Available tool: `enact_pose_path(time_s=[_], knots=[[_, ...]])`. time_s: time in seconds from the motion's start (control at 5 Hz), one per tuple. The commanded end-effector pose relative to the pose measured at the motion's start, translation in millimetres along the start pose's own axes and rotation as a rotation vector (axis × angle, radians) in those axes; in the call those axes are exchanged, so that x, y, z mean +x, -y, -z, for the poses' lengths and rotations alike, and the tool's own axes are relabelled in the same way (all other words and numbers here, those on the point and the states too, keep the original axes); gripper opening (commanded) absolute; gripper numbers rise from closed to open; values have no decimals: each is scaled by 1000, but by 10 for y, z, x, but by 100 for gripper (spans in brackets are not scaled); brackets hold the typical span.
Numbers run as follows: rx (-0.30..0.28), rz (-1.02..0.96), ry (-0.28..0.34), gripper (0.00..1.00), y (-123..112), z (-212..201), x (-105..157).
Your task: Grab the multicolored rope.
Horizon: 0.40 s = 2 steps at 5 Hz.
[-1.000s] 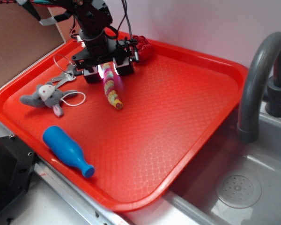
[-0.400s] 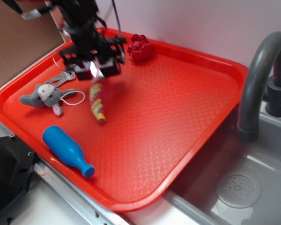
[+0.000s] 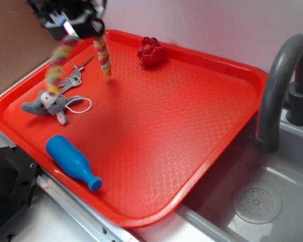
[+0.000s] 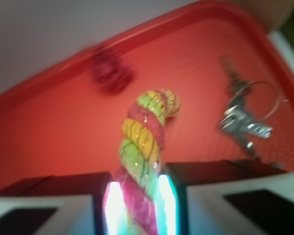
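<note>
The multicolored rope (image 3: 104,56), banded yellow, pink and green, hangs in the air above the back left of the red tray (image 3: 252,75). A second, blurred stretch of it dangles over the keys (image 3: 73,75). My gripper (image 3: 73,30) sits at the top left edge of the exterior view, shut on the rope. In the wrist view the rope (image 4: 144,137) sticks out forward from between the two lit pads (image 4: 115,205) of the gripper (image 4: 137,191), pinched on both sides.
On the tray lie a dark red fabric ball (image 3: 151,50) at the back, a grey plush mouse (image 3: 48,103) with white string at the left, and a blue bottle (image 3: 73,162) at the front. A sink (image 3: 257,201) and grey faucet (image 3: 278,91) stand to the right.
The gripper has risen and moved back-left with the rope. The rope has left the tray floor and now swings in the air.
</note>
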<state>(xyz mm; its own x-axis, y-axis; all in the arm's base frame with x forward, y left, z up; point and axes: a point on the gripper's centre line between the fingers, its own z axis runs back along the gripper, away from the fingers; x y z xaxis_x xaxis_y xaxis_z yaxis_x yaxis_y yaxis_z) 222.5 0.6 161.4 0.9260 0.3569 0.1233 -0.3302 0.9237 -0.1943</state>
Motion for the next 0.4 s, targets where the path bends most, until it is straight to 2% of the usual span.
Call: enact_pose_path(time_s=[0.0,0.2], knots=[[13,-11,71,0,-180,-510,-25],[108,-26,70,0,-161,-476,10]])
